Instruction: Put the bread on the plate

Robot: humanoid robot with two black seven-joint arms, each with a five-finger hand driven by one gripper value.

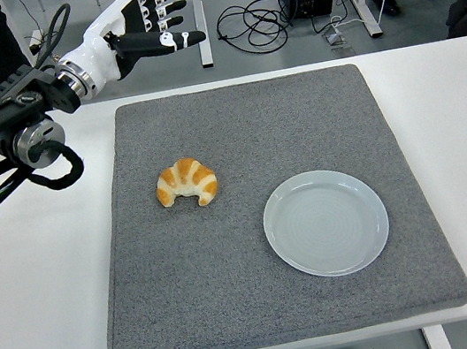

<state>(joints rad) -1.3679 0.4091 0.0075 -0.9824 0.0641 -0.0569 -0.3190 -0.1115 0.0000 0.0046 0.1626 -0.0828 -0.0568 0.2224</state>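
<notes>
A golden croissant [186,182] lies on the grey mat [244,128], left of centre. A pale blue plate [326,222], with nothing on it, sits on the mat to the croissant's lower right. My left hand [156,22] is raised high above the mat's far left corner, well beyond the croissant. Its white and black fingers [182,39] are spread and hold nothing. The black left arm [5,123] comes in from the left edge. No right arm shows.
The mat covers most of the white table [466,118]. A person in dark clothes stands at the top left, behind my arm. Cables and desk legs lie on the floor beyond the table.
</notes>
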